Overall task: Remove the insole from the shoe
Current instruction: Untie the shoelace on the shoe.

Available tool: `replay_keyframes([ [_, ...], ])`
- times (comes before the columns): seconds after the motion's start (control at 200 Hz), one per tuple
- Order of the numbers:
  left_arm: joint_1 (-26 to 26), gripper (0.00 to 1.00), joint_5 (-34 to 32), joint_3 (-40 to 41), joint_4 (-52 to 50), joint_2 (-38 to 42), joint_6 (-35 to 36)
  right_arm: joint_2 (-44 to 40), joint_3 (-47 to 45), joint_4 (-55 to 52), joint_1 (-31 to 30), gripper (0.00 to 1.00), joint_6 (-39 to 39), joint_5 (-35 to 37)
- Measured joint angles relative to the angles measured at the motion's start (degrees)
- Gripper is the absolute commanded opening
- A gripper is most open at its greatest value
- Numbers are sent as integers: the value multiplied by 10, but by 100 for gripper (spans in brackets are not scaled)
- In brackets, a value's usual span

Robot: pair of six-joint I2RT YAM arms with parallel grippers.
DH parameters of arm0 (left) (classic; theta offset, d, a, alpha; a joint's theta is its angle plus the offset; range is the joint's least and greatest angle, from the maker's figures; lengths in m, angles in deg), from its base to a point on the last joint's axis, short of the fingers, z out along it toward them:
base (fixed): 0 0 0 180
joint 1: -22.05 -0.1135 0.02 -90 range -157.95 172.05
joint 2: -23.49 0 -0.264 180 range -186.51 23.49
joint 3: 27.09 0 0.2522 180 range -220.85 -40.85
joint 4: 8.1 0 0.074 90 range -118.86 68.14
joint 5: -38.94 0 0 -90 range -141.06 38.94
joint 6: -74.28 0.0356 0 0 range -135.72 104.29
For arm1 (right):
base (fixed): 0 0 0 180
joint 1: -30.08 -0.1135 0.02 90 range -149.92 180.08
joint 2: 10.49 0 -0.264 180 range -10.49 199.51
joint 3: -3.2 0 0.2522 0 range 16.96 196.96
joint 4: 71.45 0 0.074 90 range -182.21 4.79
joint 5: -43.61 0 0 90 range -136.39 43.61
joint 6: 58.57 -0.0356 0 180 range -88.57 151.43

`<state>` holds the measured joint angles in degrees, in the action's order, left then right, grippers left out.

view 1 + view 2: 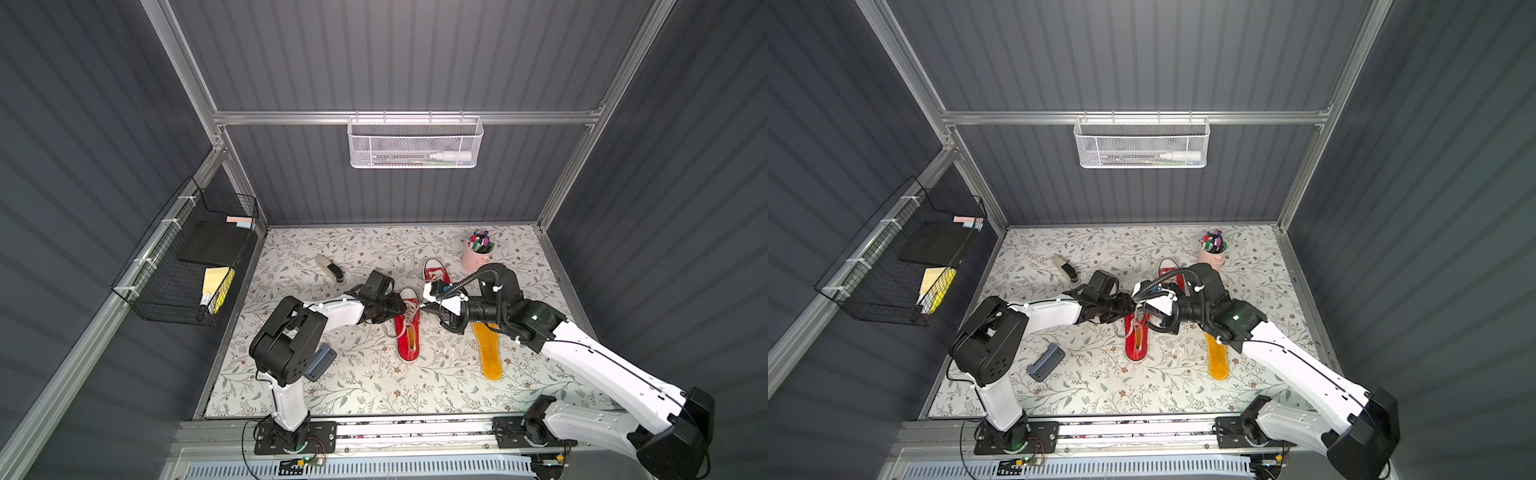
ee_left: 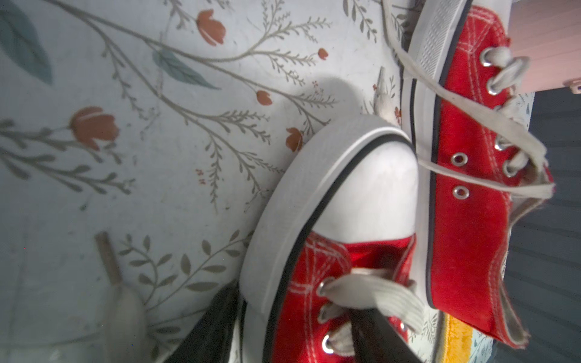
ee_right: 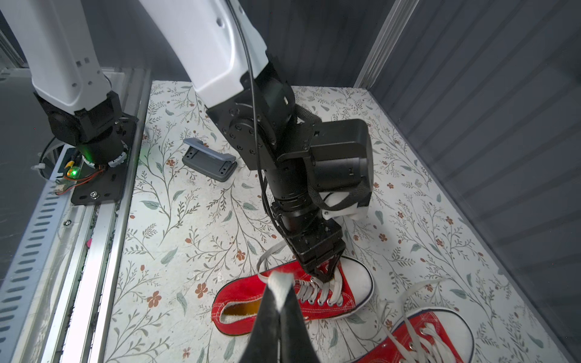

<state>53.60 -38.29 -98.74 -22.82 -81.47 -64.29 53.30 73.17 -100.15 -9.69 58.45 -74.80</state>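
1. The pale floral-print tabletop [image 1: 374,386] carries everything, with the work going on near its middle.
2. The red canvas sneaker with a white rubber toe cap [image 1: 402,332] sits on its sole between the two arms. A second matching red sneaker [image 1: 434,270] lies just behind it.
3. A loose mustard-yellow foam insole [image 1: 490,353] lies flat on the table, partly under the right arm. One shoe is probably emptied already.
4. The mustard-yellow insole inside the nearer sneaker [image 3: 240,309] shows through the heel opening, so it is not out yet.
5. The left gripper [image 3: 323,276] has its jaws partly spread astride the forefoot. One finger [image 2: 210,327] is outside the white sole and the other rests on the lacing. It is opening, not clamping the shoe.
6. The right gripper [image 3: 278,292] is closed tight on a flat white shoelace [image 3: 279,278], held above the shoe's throat.
7. The step in hand looks like loosening the lacing to widen the throat.
8. The next move calls for drawing the lace away from the eyelets. The right can then let go and reach for the insole's heel edge.
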Motion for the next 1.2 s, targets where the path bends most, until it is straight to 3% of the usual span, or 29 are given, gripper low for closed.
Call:
replay_keyframes([
  [0.51, 0, 67, -15, -14, -2, -7, -1, 11, 21, 77, 0, 0, -44, -14],
  [0.675, 0, 69, -115, -19, -66, 31, -27, 83, 21, 112, -1, 0, -70, 40],
  [0.871, -3, 68, -299, -15, -158, 207, -94, 223, 47, 125, -1, 2, -116, 103],
  [0.961, -5, 68, -353, 0, -184, 283, -118, 288, 96, 113, -1, 8, -144, 125],
  [1.031, -5, 68, -378, 30, -205, 327, -130, 335, 144, 98, -1, 20, -175, 141],
  [1.096, -5, 68, -384, 65, -226, 357, -133, 378, 191, 83, -1, 35, -204, 153],
  [1.201, -5, 66, -365, 121, -254, 393, -122, 439, 263, 33, -1, 46, -239, 170],
])
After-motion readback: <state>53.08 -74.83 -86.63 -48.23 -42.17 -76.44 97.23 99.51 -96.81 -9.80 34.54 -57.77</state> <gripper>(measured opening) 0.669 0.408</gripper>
